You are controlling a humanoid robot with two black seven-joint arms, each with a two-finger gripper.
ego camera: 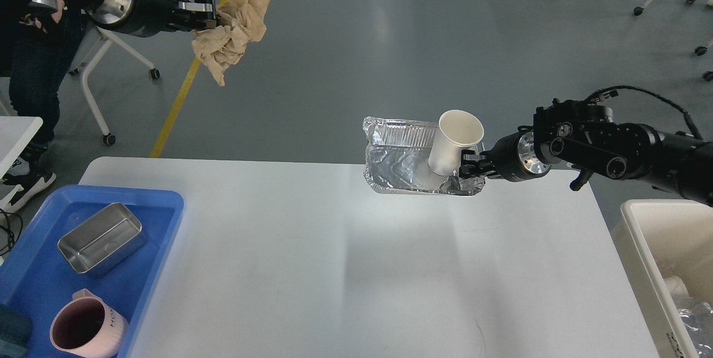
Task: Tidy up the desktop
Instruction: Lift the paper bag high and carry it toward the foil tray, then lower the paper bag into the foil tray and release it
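Observation:
The desktop [334, 269] is a large white tabletop filling the lower middle of the head view. My left gripper [207, 14] is raised at the upper left, beyond the desktop's far edge, shut on a crumpled tan paper bag [233, 32] that hangs from it. My right gripper [467, 167] is at the desktop's far right edge, shut on the rim of a crinkled foil tray [398, 157]. The tray is lifted and tilted, with a white paper cup [454, 143] leaning inside it.
A blue plastic tray [161, 207] on the desktop's left holds a steel box [102, 238] and a pink mug [86, 327]. A white bin [646, 246] with rubbish stands at the lower right. A person [33, 68] and wheeled table legs stand at the far left.

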